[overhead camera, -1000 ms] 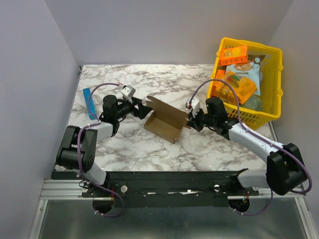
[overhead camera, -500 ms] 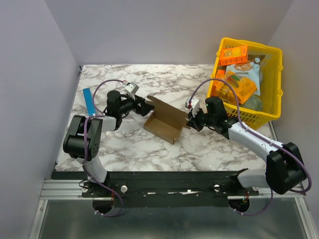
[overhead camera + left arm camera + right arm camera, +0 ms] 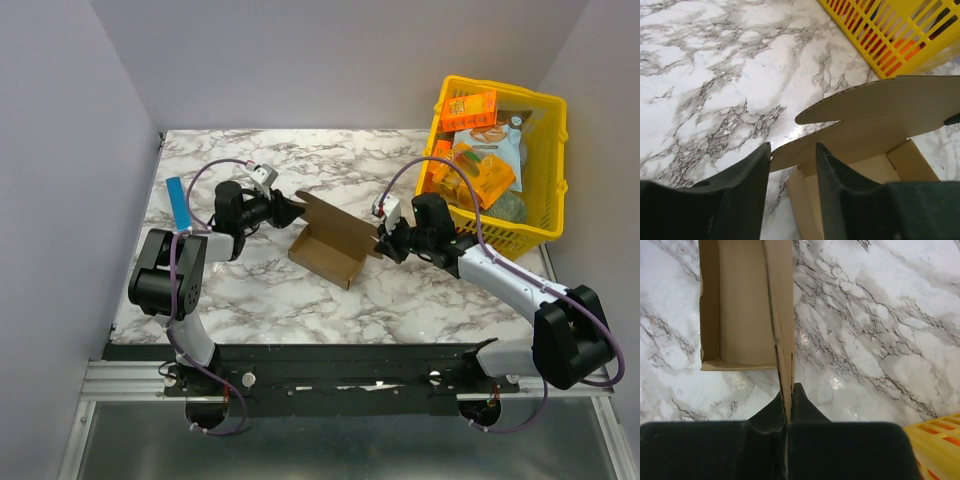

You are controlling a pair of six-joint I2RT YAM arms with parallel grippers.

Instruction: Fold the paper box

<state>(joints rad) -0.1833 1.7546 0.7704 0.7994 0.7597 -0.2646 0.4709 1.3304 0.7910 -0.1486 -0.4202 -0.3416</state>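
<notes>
Two grippers meet at the paper box (image 3: 330,245), which lies open as a shallow brown tray on the marble table (image 3: 300,300), near the yellow basket (image 3: 558,170) and on its table-centre side. The right gripper (image 3: 386,240), on the box end nearer the basket, is pinched tight on the end of the raised lid flap, with no gap between its jaws. The left gripper (image 3: 293,211), at the end farther from the basket, stands parted, and the corner of the raised lid flap (image 3: 875,105) sits in the gap between its fingers (image 3: 747,190); I cannot tell whether either pad touches the card.

The step in hand appears to be catching that flap. To do it well, the left jaws should close squarely on the flap's edge, not its tip. The right grip should stay firm, so that the tray does not slide toward the basket as the flap swings over.
</notes>
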